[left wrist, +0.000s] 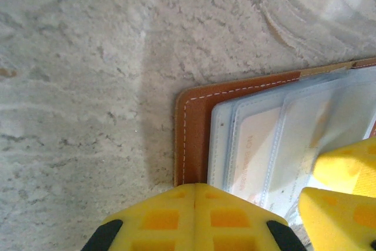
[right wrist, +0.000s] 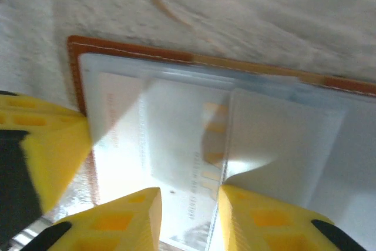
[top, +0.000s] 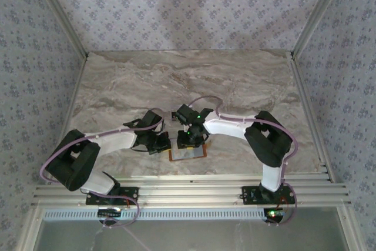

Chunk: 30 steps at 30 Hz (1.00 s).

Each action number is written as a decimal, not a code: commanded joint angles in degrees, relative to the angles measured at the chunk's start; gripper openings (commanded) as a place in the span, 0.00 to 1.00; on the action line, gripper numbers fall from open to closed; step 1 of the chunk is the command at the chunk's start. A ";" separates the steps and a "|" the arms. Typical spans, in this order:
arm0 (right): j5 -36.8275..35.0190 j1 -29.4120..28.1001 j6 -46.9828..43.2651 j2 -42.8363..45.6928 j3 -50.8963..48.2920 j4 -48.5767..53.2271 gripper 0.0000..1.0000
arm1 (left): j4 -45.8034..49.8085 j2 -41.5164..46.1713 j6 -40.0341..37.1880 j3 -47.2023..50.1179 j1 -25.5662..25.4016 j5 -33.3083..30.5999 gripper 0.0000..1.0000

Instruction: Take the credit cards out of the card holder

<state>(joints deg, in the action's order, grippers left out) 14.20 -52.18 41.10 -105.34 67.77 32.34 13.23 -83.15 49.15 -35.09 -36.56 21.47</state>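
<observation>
From above I see both arms bent inward over the marbled tabletop, with my left end effector and right end effector close together at the orange-brown card holder, which lies flat near the tabletop's near edge.

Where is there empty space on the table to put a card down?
The far half of the table, from the wallet to the back wall, is bare. It is crowded at the near edge, where the left gripper and right gripper meet over the wallet.
</observation>
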 commanded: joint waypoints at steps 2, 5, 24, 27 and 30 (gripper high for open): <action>-7.19 -0.33 -2.03 1.58 2.41 8.84 0.36 | 1.52 -0.63 -0.18 -0.05 -0.50 -0.47 0.00; -9.26 -0.38 -2.51 2.29 2.72 10.85 0.39 | 1.62 -0.63 -0.27 -0.13 -0.48 -0.47 0.00; -22.69 0.34 -2.87 4.59 3.85 23.10 0.43 | 5.67 1.74 -1.05 -3.92 -1.11 -1.59 0.00; -22.78 0.59 -2.96 5.15 3.78 23.05 0.42 | 6.27 2.54 -0.97 -4.45 -1.12 -1.70 0.00; -18.26 0.75 -3.22 6.55 2.56 19.32 0.41 | 6.36 2.90 -0.68 -4.89 -1.48 -1.76 0.00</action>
<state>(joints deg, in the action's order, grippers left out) -5.72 -51.75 38.46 -101.54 70.13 52.47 17.32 -81.87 49.10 -38.22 -37.30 20.53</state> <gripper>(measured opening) 0.410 0.058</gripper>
